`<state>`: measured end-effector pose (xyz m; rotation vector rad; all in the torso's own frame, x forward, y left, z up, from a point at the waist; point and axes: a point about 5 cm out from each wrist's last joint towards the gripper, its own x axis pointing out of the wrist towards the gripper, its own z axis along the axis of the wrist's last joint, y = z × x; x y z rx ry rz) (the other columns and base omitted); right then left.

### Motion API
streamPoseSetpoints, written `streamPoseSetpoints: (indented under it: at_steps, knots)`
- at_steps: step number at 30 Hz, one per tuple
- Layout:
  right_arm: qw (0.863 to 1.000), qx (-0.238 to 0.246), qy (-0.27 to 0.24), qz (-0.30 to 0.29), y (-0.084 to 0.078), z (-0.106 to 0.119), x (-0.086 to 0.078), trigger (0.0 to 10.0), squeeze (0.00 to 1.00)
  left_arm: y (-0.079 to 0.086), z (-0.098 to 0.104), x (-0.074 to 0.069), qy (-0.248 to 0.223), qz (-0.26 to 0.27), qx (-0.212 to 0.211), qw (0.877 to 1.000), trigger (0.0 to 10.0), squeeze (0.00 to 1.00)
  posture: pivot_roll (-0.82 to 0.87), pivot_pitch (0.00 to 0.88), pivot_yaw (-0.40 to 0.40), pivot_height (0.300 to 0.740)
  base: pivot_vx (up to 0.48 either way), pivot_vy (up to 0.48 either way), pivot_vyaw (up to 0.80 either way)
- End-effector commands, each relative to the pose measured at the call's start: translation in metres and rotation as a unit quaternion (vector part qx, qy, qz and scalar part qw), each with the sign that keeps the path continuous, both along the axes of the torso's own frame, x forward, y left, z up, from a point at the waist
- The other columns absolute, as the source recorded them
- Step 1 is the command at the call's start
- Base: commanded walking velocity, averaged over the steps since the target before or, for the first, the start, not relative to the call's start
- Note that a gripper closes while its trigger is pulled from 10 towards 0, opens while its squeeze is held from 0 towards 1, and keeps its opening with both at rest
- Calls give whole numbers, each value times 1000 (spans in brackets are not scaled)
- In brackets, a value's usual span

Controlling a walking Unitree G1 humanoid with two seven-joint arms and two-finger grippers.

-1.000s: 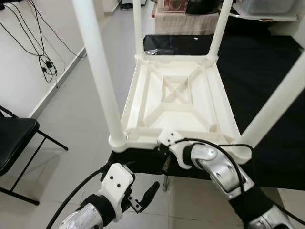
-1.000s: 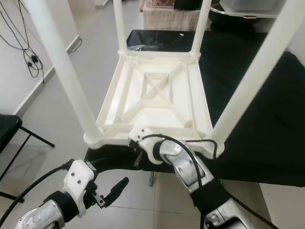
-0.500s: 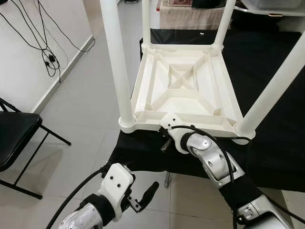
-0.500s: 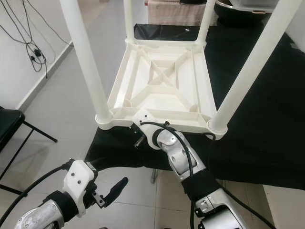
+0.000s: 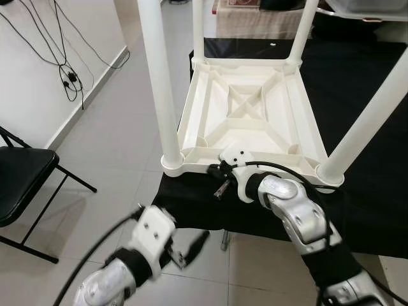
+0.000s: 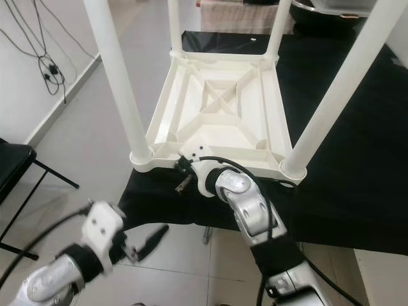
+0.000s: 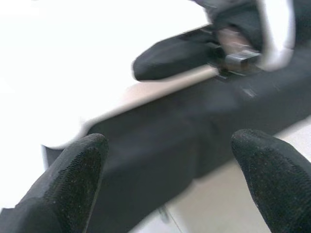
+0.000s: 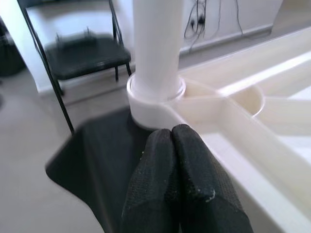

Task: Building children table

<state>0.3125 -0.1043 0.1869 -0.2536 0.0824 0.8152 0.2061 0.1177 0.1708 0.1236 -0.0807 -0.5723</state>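
Where the black-draped desk point(image 5: 376, 191) ends, the upturned children table point(image 5: 245, 121) overhangs slightly. The closed right tool point(image 8: 180, 145) meets its near rim; the open left tool point(image 7: 170, 160) hangs over floor, a folding chair point(image 5: 19, 185) alongside.

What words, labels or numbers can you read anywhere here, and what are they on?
None can be read.
The upturned white children's table bears no print.
The box on the cloth-covered stand at the top edge has a printed face, cut off and too small to read.

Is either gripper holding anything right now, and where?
Nothing is held. The right gripper is shut with nothing between its fingers, by the upturned table's near rim. The left gripper is open, below it.
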Motion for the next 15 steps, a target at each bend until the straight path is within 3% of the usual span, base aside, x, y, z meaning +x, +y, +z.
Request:
streamPoseSetpoints:
  at_steps: [1, 3, 4, 5, 6, 12, 15]
  knots:
    - [999, 40, -10, -7, -8, 9, -3, 10000, 0, 2, 6, 2, -8, 13, -10, 1000, 10000, 0, -3, 155, -5, 740, 0, 0, 0]
    - [997, 67, -12, -22, -14, 13, -4, 10000, 0, 2, 14, 5, -20, 19, -23, 999, 10000, 0, -7, 154, -7, 740, 0, 0, 0]
    - [995, 89, -18, -43, -21, 16, -5, 10000, 494, 0, 21, 7, -35, 24, -30, 999, 10000, 0, -13, 153, -3, 740, 0, 0, 0]
    - [995, 89, -18, -43, -21, 16, -5, 10000, 494, 0, 21, 7, -35, 24, -30, 999, 10000, 0, -13, 153, -3, 740, 0, 0, 0]
    - [992, 99, -27, -68, -27, 19, -6, 10000, 1000, -3, 26, 8, -50, 22, -29, 998, 10000, 0, -16, 151, -2, 740, 0, 0, 0]
    - [982, 107, -57, -142, -45, 17, -15, 10000, 1000, -14, 17, 3, -51, 6, -11, 999, 10000, 0, -26, 143, 7, 740, 0, 0, 0]
    - [979, 109, -66, -158, -49, 15, -18, 10000, 1000, -11, 9, 3, -33, 22, -9, 999, 10000, 0, -29, 134, 10, 740, 0, 0, 0]
